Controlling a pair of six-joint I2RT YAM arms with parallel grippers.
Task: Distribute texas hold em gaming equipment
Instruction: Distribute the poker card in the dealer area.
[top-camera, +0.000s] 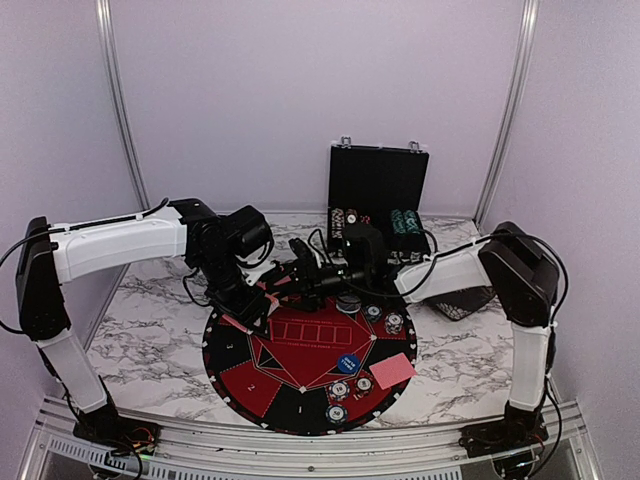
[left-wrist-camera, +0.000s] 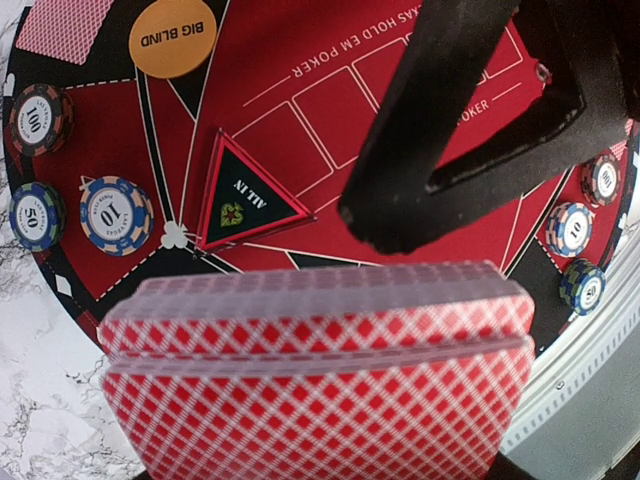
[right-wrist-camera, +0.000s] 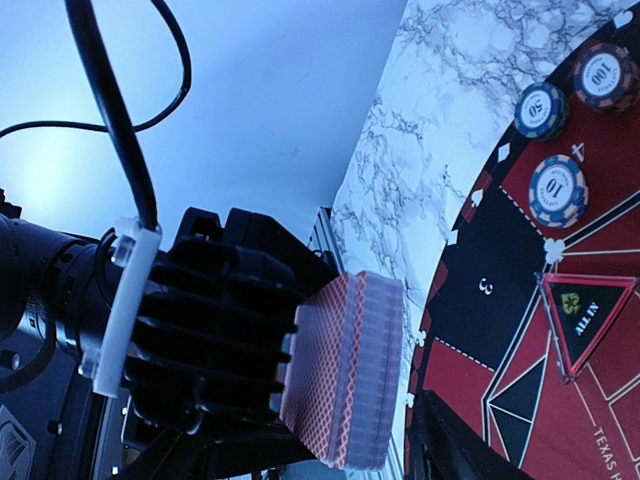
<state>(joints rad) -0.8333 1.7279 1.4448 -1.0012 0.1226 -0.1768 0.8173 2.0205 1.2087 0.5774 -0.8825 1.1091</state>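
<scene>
My left gripper (top-camera: 262, 303) is shut on a thick deck of red-backed playing cards (left-wrist-camera: 320, 380) over the upper left of the round mat (top-camera: 300, 345). The deck (right-wrist-camera: 345, 385) stands on edge in the right wrist view. My right gripper (top-camera: 285, 275) reaches in from the right, jaws apart, nothing held. Its black fingers (left-wrist-camera: 420, 140) hang just beyond the deck's top edge. On the mat lie an orange Big Blind button (left-wrist-camera: 173, 38), a blue button (top-camera: 348, 363), single cards (top-camera: 392, 370) (left-wrist-camera: 65, 25) and striped chips (left-wrist-camera: 117, 215) (top-camera: 340, 389) (top-camera: 394, 322).
An open black chip case (top-camera: 378, 195) stands behind the mat with chip stacks in front of it. A dark square dish (top-camera: 465, 300) lies under the right forearm. A triangular All In marker (left-wrist-camera: 240, 200) sits near the mat's centre. Marble table surrounds the mat.
</scene>
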